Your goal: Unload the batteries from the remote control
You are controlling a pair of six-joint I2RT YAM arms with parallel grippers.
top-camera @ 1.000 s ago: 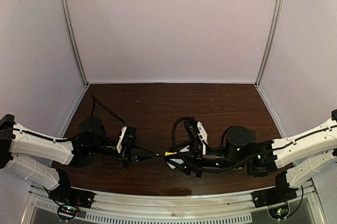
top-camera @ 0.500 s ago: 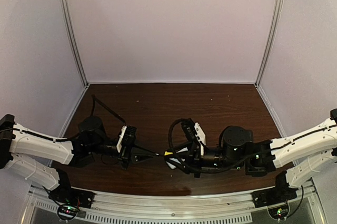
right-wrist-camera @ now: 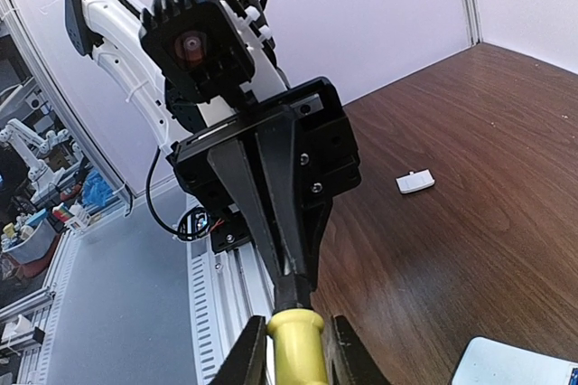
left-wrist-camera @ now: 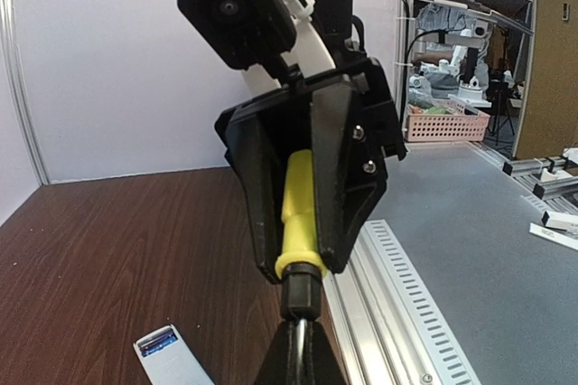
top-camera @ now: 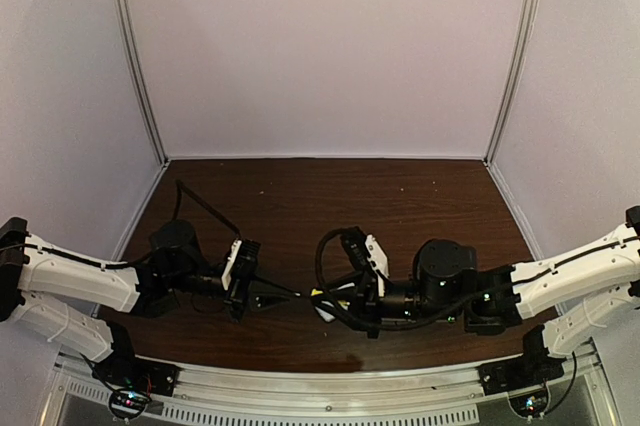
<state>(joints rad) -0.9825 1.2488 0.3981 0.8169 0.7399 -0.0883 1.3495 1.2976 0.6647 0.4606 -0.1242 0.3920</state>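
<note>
A yellow-handled screwdriver hangs level between my two grippers. My left gripper is shut on its metal shaft. My right gripper stands round the yellow handle with a slim gap on each side. In the top view the left gripper and the right gripper meet near the table's front middle. The white remote control lies on the table below them, one end open with a blue-purple battery inside. Its corner also shows in the right wrist view.
A small white square cover piece lies on the brown table behind the grippers. The metal rail runs along the table's front edge just beside them. White walls close off the back and sides.
My right arm has slid a little to the left, bringing its fingers further over the yellow handle. The left arm and the screwdriver have stayed in place.
</note>
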